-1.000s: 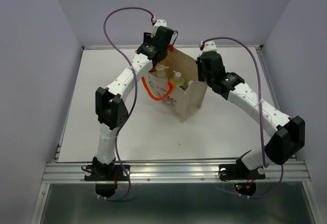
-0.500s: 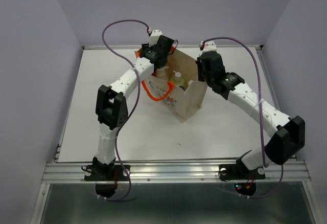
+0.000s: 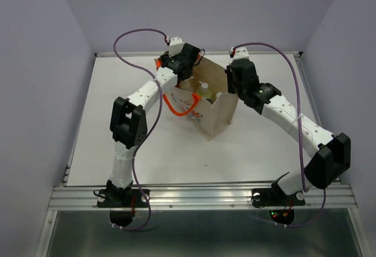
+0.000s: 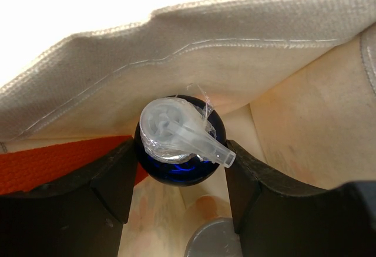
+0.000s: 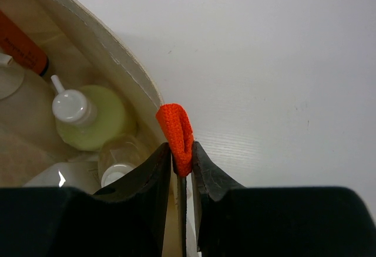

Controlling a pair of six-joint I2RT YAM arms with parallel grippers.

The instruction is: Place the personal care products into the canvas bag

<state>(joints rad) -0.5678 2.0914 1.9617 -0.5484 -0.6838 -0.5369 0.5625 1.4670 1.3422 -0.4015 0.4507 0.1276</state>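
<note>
The left end effector (image 4: 180, 162) is down inside the bag (image 4: 194, 69). Its two fingers press on opposite sides of a dark blue bottle (image 4: 176, 173), at the bottle's 9 and 3 o'clock. The bottle carries a clear pump top (image 4: 173, 125) whose spout points to 4 o'clock. The bottle body shows around the pump top. Below, at the bottle's 6 o'clock, shows the round top of a grey cap (image 4: 214, 244). At 9 o'clock an orange strap (image 4: 53, 163) lies against the bag wall, partly behind the left finger.

The right end effector (image 5: 181, 151) is pressed together on the handle (image 5: 175, 122), pinching a folded loop of it just outside the bag rim. Inside the bag, at the handle's 9 o'clock, stands the green bottle (image 5: 100, 122), upright, with its white cap pointing up. A clear bottle (image 5: 117, 172) is just beside it, at the handle's 8 o'clock, touching the bag wall. Farther out at 9 o'clock is a whitish bottle (image 5: 12, 87), cut by the picture's edge. At 10 o'clock lies an orange bottle (image 5: 20, 43) with a dark end.

From above, the bag stands upright near the middle of the bench (image 3: 117, 122), a little towards 12 o'clock. The left arm enters at the bag's 10 o'clock side and the right arm meets its 3 o'clock corner.
</note>
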